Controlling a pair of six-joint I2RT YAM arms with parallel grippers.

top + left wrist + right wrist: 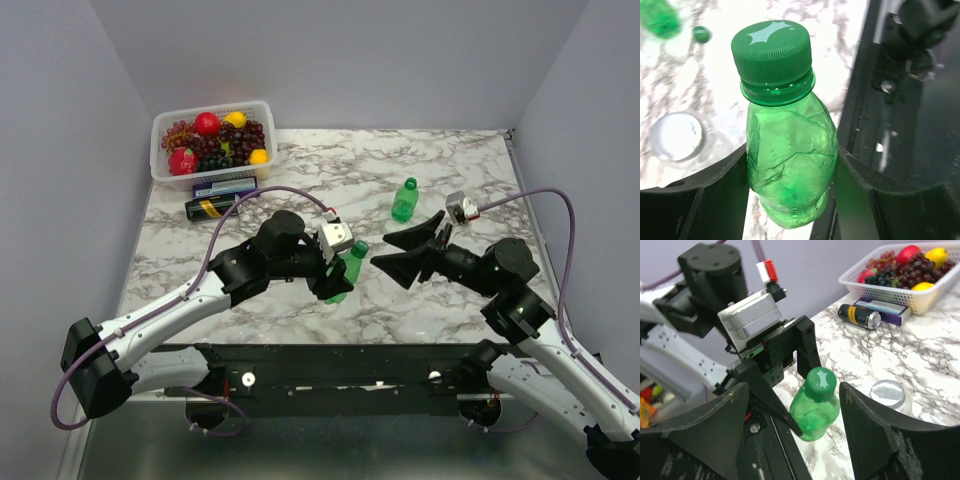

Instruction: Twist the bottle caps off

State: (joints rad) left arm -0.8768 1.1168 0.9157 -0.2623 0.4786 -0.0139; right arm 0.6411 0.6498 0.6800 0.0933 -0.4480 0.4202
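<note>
My left gripper (335,280) (790,200) is shut on the body of a translucent green bottle (350,270) (790,150) (812,417), held tilted above the table. Its dark green cap (359,247) (772,50) (820,384) sits on the neck and points toward my right gripper (380,252) (795,395). That gripper is open, its fingers still short of the cap and not touching it. A second green bottle (404,200) (660,17) stands farther back, with its green cap (702,33) on. A silvery-grey cap (677,136) (887,392) tops a clear bottle nearby.
At the back left stands a white basket (160,150) of fruit. In front of it lie a flat box (225,186) (885,307) and a dark can (212,208) (860,316) on its side. The black base rail (330,365) runs along the near edge.
</note>
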